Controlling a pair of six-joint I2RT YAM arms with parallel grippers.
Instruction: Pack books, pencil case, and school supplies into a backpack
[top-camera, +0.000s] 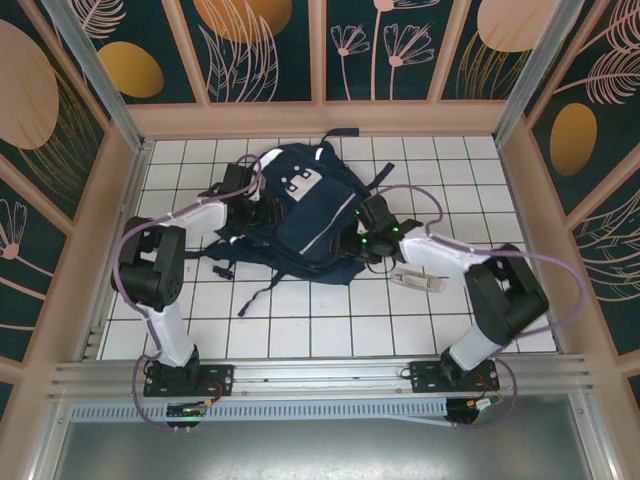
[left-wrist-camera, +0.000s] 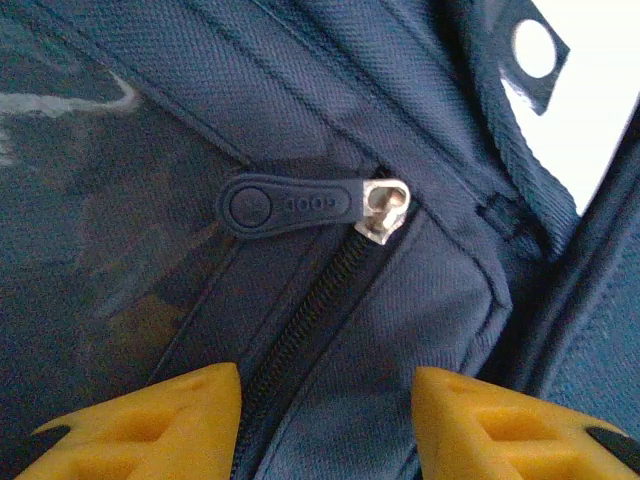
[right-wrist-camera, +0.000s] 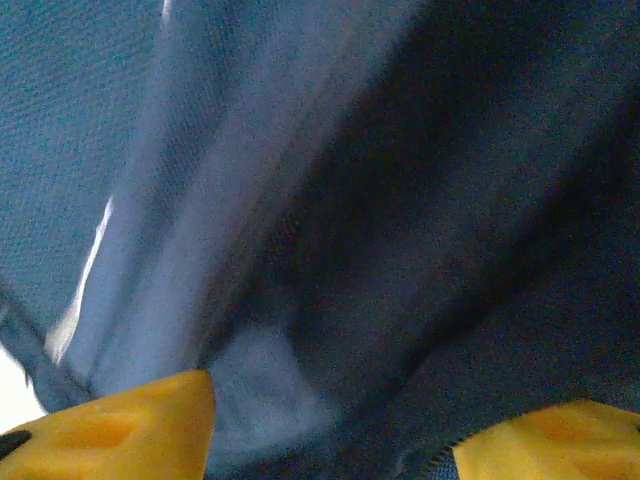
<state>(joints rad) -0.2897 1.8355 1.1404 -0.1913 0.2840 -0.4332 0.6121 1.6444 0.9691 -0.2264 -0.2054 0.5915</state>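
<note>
The dark navy backpack (top-camera: 300, 215) lies flat in the middle of the tiled table. My left gripper (top-camera: 262, 211) rests against its left side. In the left wrist view it (left-wrist-camera: 325, 425) stands open over the closed zip track. The navy rubber zip pull (left-wrist-camera: 288, 205) and its metal slider (left-wrist-camera: 383, 212) lie just beyond the fingertips (left-wrist-camera: 160, 425). My right gripper (top-camera: 357, 240) presses into the pack's right side. Close up it (right-wrist-camera: 335, 435) is open, with a fold of navy fabric (right-wrist-camera: 260, 380) between the yellow fingers. A pale slim school supply (top-camera: 418, 279) lies on the tiles right of the pack. The books and pencil case are out of view.
Black straps (top-camera: 255, 285) trail from the pack toward the near edge. Wooden walls (top-camera: 330, 118) fence in the table at the back and both sides. White tiles (top-camera: 330, 325) lie bare between the pack and the arm bases.
</note>
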